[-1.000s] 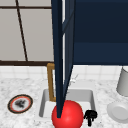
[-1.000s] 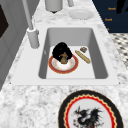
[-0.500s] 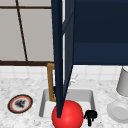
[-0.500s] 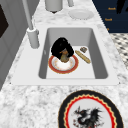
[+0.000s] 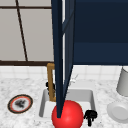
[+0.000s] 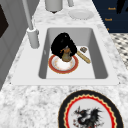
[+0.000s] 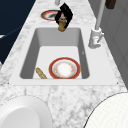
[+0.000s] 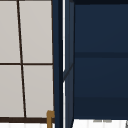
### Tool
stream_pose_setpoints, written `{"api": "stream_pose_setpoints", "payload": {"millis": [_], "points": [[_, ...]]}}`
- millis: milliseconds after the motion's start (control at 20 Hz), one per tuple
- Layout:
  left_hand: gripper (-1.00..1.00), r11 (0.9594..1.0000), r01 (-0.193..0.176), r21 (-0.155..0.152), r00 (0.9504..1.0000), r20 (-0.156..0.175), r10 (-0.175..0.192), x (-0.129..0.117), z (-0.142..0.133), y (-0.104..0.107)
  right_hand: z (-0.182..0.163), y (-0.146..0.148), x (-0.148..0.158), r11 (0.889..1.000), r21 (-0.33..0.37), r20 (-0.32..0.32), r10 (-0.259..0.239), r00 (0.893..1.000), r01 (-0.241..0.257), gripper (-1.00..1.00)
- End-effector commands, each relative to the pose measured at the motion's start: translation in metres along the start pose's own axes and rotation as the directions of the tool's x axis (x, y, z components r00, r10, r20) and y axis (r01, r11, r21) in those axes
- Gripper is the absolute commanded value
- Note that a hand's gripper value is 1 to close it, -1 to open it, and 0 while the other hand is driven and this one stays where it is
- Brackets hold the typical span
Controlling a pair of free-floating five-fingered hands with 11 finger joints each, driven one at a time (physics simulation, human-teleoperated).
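Caught above the left end of the sink [image 7: 27, 57]: left hand [image 7: 64, 13] curled round a small brown object [image 7: 61, 25], high up, to the left of the red-rimmed plate [image 7: 65, 68]. Best gripped firmly, held level, steered clear of the faucet [image 7: 96, 37]. Parked front right: right hand [image 5: 90, 116].

A marbled table [image 6: 30, 105] is carrying a white sink [image 6: 100, 60], with a dragon-patterned plate [image 6: 91, 112] lying left of it and a plain white plate [image 7: 21, 112] lying right of it.
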Motion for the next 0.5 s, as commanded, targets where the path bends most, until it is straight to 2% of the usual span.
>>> {"api": "stream_pose_setpoints", "payload": {"millis": [0,450], "points": [[1.00,0.9993,-0.026,0.028,0.9996,-0.007,0.027,0.024,0.020,0.013,0.000,0.000,0.000,1.000,0.000,0.000,0.000,1.000,0.000,0.00],[1.00,0.9991,-0.023,0.036,0.9997,-0.008,0.023,0.086,0.059,0.034,0.000,0.000,0.000,1.000,0.000,0.000,0.000,1.000,0.000,0.00]]}}
